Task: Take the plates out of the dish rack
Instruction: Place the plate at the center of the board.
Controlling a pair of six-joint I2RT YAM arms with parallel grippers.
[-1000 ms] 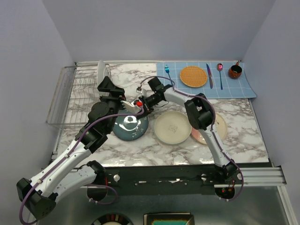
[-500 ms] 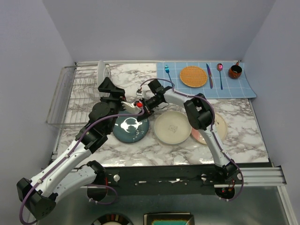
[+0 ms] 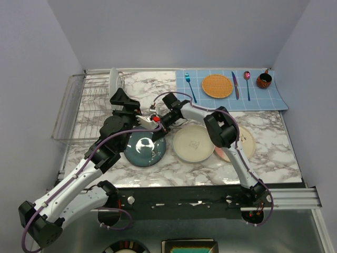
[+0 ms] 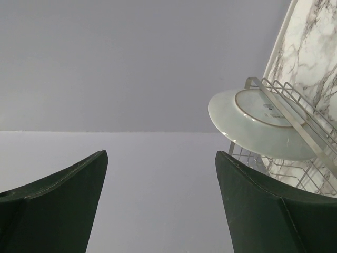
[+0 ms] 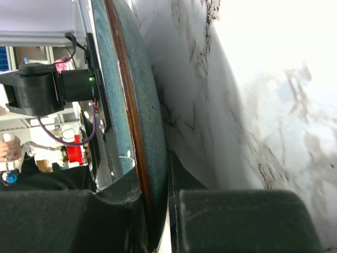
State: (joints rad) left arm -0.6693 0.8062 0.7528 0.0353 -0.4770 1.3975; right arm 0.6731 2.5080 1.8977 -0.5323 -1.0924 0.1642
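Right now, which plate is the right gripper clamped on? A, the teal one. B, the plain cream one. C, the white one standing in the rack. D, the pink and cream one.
A: the right wrist view shows the right gripper shut on the rim of the teal plate.

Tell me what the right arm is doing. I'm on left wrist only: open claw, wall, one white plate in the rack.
Observer: The right claw is shut on the rim of the teal plate, beside the dish rack.
Operator: Any plates out on the table?
Observer: Two lie flat on the marble: a cream plate and a pink and cream plate, partly under the right arm.
Operator: Anything else left in the rack?
Observer: From above, only the white plate shows, upright at the far end.
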